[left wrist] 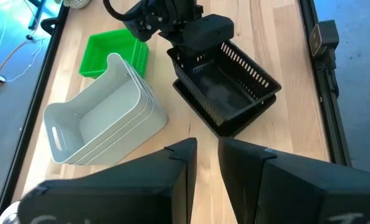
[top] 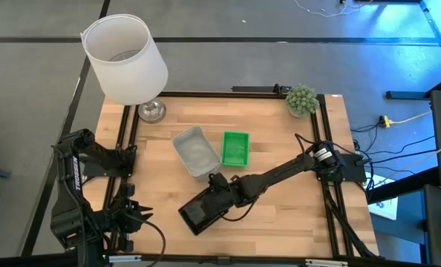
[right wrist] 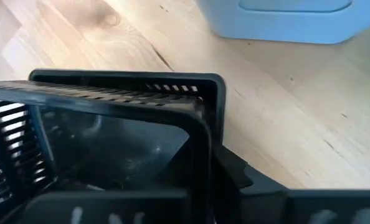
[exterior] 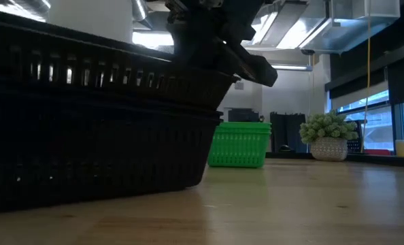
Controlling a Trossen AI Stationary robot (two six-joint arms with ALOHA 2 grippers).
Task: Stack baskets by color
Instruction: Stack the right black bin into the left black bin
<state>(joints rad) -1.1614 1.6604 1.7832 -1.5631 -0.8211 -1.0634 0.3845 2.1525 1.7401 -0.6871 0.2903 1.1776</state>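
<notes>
Two black baskets sit nested near the table's front middle, the upper one (left wrist: 235, 81) lying a little askew in the lower one (left wrist: 228, 129). My right gripper (top: 219, 187) is shut on the upper basket's far end. The same stack fills the low view (exterior: 100, 122). Behind it are stacked grey-white baskets (top: 196, 152) and a green basket (top: 235, 148), both resting flat on the wood. My left gripper (left wrist: 207, 163) hovers at the table's left front, slightly open with nothing between its fingers. My right gripper holds the upper black basket by its far short end wall (right wrist: 203, 109), near a corner, with one finger inside the basket and one finger (right wrist: 235, 174) outside. It comes slanting down from the table's far right. The basket rests in the lower black basket.
A white lamp (top: 128, 63) stands at the far left corner and a small green plant (top: 301, 99) at the far right. Black rails (top: 332, 185) run along the table's left and right edges. Bare wood lies right of the black stack.
</notes>
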